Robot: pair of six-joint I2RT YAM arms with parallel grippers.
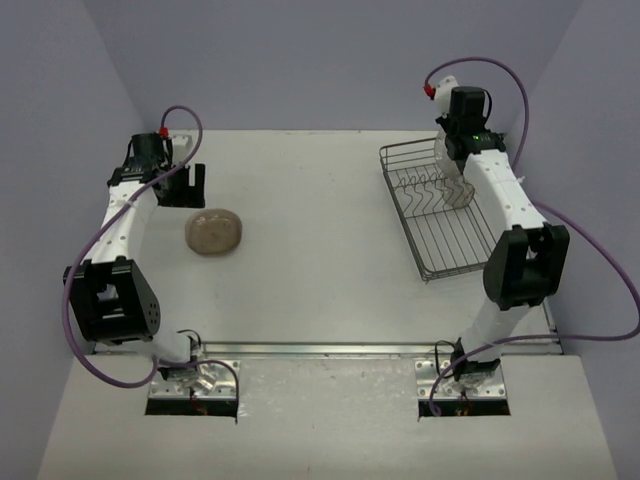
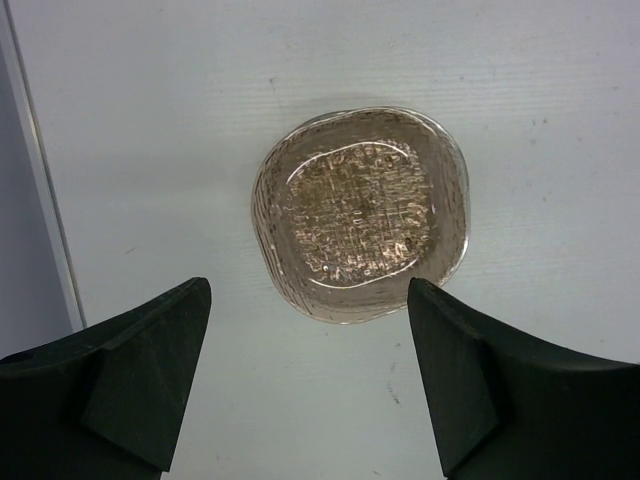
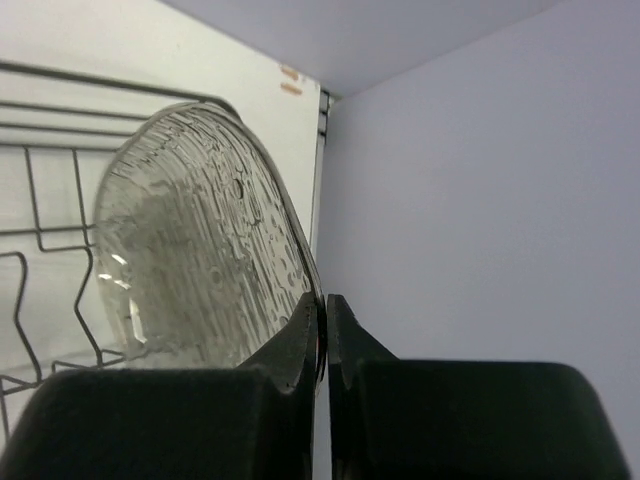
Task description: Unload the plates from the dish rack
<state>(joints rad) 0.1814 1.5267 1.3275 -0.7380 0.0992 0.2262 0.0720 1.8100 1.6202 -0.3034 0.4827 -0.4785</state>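
Observation:
The dark wire dish rack (image 1: 440, 235) stands at the right of the table. My right gripper (image 1: 455, 180) is shut on the rim of a clear textured plate (image 3: 195, 250), held upright on edge over the rack; the plate shows in the top view (image 1: 457, 190) too. In the right wrist view the gripper (image 3: 325, 305) pinches the plate's edge, with rack wires (image 3: 40, 240) behind. A smoky brown plate (image 1: 214, 231) lies flat on the table at the left. My left gripper (image 1: 181, 183) is open and empty above and beyond it. In the left wrist view the brown plate (image 2: 360, 212) lies just past the open gripper (image 2: 308, 330).
The table's far left edge (image 2: 40, 190) runs close beside the left gripper. The right wall (image 3: 480, 180) is close behind the right gripper. Purple cables (image 1: 600, 260) loop beside both arms.

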